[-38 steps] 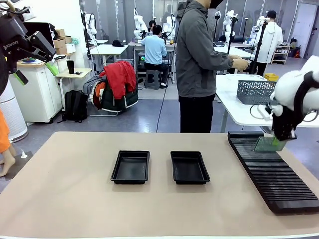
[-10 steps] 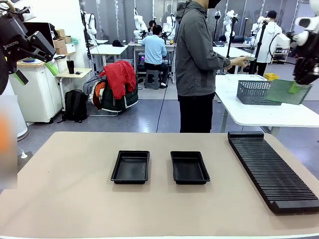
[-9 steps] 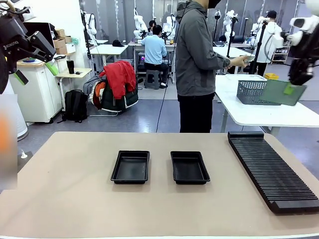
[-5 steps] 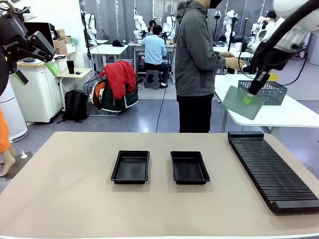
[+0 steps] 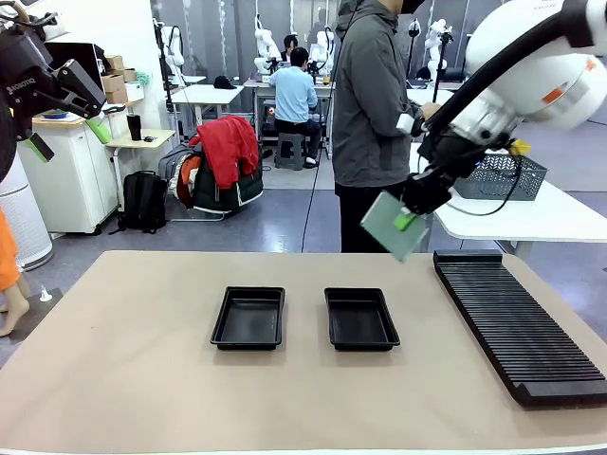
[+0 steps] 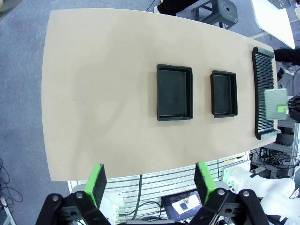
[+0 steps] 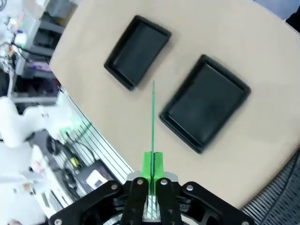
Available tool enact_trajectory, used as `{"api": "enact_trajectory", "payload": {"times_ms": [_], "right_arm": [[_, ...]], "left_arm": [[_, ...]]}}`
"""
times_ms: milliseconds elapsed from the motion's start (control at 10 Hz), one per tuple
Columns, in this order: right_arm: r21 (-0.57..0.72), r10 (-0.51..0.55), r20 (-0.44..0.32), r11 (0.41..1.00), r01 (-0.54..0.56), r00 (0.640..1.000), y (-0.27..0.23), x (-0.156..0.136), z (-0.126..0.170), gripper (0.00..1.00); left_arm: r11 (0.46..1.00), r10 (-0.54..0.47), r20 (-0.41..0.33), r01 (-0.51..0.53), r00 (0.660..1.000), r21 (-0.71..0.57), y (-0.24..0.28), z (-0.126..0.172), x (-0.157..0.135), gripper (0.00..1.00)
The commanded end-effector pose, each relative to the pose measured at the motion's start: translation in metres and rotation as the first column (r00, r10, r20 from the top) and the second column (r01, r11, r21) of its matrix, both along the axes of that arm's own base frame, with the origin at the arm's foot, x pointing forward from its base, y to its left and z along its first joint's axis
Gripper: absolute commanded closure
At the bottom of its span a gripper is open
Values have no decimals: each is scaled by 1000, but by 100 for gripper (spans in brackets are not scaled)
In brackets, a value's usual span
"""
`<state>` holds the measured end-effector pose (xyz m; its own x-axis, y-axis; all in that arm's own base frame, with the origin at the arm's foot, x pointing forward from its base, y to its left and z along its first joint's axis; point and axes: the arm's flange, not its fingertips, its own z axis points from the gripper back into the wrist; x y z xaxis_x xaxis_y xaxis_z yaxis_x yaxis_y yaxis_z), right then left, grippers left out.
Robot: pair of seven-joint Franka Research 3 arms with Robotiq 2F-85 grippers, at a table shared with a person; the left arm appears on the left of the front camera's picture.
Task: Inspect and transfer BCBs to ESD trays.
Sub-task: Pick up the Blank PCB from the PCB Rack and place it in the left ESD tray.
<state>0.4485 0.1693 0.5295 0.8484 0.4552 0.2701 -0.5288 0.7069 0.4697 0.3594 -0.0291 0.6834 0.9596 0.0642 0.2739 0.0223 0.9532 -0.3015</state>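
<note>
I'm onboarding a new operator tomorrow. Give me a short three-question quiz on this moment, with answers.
1. True or false: the right gripper is shut on a BCB, held in the air above the table.
2. The two ESD trays hold: A) nothing; B) one board each; C) a board in one only.
3. Fill in: on the left gripper, the jaws stand ___.
Key: 1 true; 2 A; 3 open.
</note>
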Motion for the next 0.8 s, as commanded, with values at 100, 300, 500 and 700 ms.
{"api": "enact_trajectory", "payload": {"times_ms": [100, 300, 500, 700], "right_arm": [[166, -149, -75, 973, 160, 986, 47, 0, -43, 98], [237, -210, -138, 942, 238, 968, 81, 1, -78, 98], [286, -264, -179, 908, 307, 948, 111, 0, -107, 98], [311, -331, -217, 868, 387, 918, 139, -1, -141, 98]], "left_arm": [[1000, 2, 3, -2, 1000, -4, 1, 0, 1, 0], [1000, 2, 3, -2, 1000, -4, 1, 0, 1, 0], [1000, 2, 3, -2, 1000, -4, 1, 0, 1, 0], [1000, 2, 3, -2, 1000, -4, 1, 0, 1, 0]]}}
